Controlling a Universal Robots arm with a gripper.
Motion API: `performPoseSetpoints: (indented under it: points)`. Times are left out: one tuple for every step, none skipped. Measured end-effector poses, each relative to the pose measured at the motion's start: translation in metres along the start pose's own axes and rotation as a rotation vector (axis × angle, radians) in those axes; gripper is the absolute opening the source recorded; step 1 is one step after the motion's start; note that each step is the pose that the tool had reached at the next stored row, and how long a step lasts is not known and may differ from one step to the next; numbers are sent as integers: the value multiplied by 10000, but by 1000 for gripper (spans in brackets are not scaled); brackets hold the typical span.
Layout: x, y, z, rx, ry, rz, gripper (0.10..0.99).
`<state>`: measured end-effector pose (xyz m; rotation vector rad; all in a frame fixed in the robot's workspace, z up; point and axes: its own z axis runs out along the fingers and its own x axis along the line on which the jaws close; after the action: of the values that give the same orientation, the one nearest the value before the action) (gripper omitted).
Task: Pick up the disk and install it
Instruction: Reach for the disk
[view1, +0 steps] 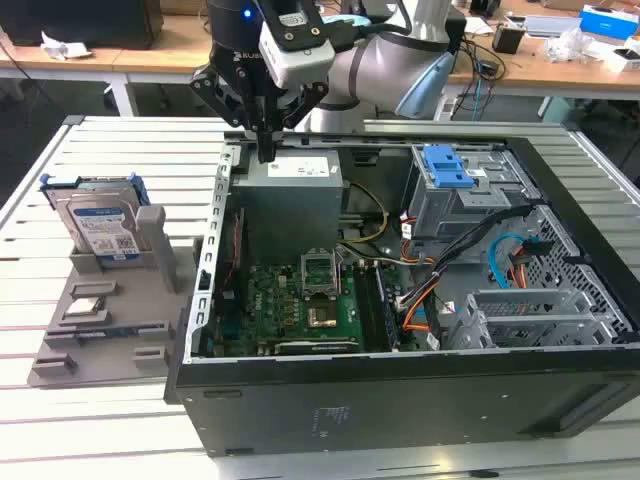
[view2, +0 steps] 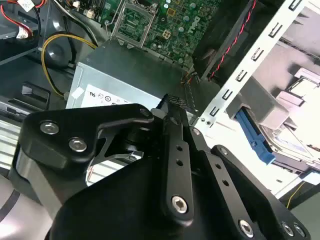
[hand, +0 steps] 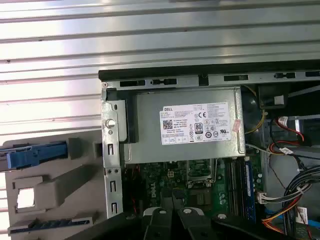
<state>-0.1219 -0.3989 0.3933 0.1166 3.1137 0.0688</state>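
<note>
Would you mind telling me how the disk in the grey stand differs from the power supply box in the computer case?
The disk stands on edge in a grey stand outside the case, at the exterior view's left; the power supply sits inside it. The disk is a thin slab, the power supply a bulkier box. The disk wears a blue frame; the power supply has none. Both are grey metal with printed labels.
</note>
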Motion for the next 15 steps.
performPoseSetpoints:
  points:
    - [20,-2,0,-1,0,1,106]
    - [63,-5,-2,0,0,1,106]
    - [100,-7,-3,-1,0,1,106]
    - [132,-10,-3,0,-1,-1,106]
    - [171,-13,-4,-1,-1,0,106]
    - [200,-15,-5,-1,0,0,106]
    - [225,-17,-6,0,0,1,106]
    - [243,-18,-6,-1,-1,1,106]
    - [267,-20,-7,-1,-1,0,106]
    - [286,-21,-7,-1,-1,0,106]
    - [301,-22,-8,-1,-1,0,106]
    - [319,-24,-9,0,0,0,106]
    - [333,-25,-9,0,0,0,106]
    - [348,-26,-9,0,0,0,106]
    - [361,-27,-10,0,0,1,106]
